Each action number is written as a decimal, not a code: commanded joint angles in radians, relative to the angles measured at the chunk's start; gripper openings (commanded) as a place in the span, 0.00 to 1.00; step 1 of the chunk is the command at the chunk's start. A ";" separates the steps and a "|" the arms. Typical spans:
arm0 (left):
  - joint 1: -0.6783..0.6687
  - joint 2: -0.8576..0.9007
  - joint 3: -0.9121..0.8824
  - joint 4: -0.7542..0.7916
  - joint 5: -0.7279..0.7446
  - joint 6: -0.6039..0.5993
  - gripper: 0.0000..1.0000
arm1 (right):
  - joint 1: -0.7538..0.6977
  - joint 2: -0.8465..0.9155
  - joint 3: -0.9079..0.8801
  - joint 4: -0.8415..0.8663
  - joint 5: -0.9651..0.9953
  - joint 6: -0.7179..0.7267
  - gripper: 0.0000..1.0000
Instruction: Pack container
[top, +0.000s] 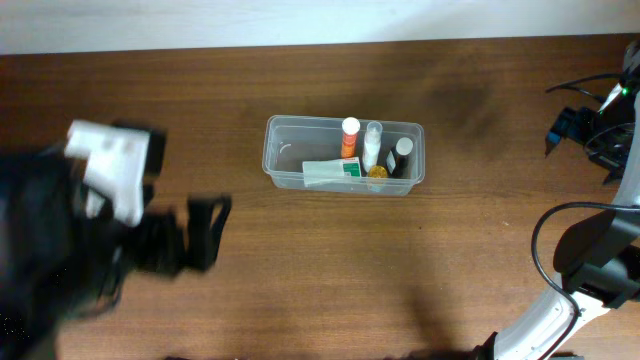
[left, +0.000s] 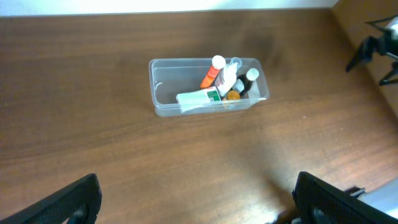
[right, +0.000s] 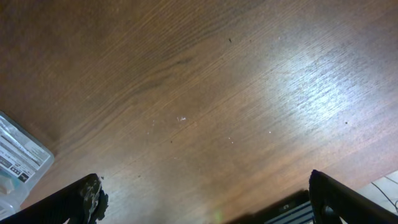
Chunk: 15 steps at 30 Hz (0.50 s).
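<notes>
Item: container (left: 163, 90), a clear rectangular plastic tub with rounded corners, upright on the wooden table (left: 124, 155). It lies ahead of the left claw (left: 196, 186), roughly centred between its fingers and well apart from them. Long axis: crosswise to the left claw's line of approach, running along the same line as its finger spread, slightly skewed. Contents, all at the end toward the claw's right: orange bottle (left: 211, 73) with white cap, pale bottle (left: 227, 79), dark bottle (left: 247, 82) with white cap, white-and-green box (left: 198, 98) lying along the near wall, and a small amber item (left: 232, 95) too small to identify. The end toward the claw's left is bare. Left claw: released, jaws wide, nothing between them. Right claw (right: 202, 193): released likewise, over bare table, with the container mostly outside its view. The tub (right: 15, 158) shows only a corner, out past its left-hand finger. Assessment: the left claw is the nearer to the container. A grip across the tub's short width would likely call for a wrist turn first.
</notes>
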<state>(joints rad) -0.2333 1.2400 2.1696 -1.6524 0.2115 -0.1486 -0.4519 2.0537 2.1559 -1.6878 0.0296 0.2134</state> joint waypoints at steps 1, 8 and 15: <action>0.003 -0.132 -0.112 0.013 0.002 0.023 0.99 | 0.000 -0.037 0.000 0.001 0.016 0.009 0.98; 0.002 -0.233 -0.171 -0.033 0.010 0.023 0.99 | 0.000 -0.037 0.000 0.001 0.016 0.009 0.98; 0.002 -0.262 -0.171 -0.035 0.004 0.024 0.99 | 0.000 -0.037 0.000 0.000 0.016 0.009 0.98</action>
<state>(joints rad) -0.2333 0.9916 2.0052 -1.6871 0.2111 -0.1482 -0.4519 2.0537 2.1559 -1.6875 0.0296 0.2131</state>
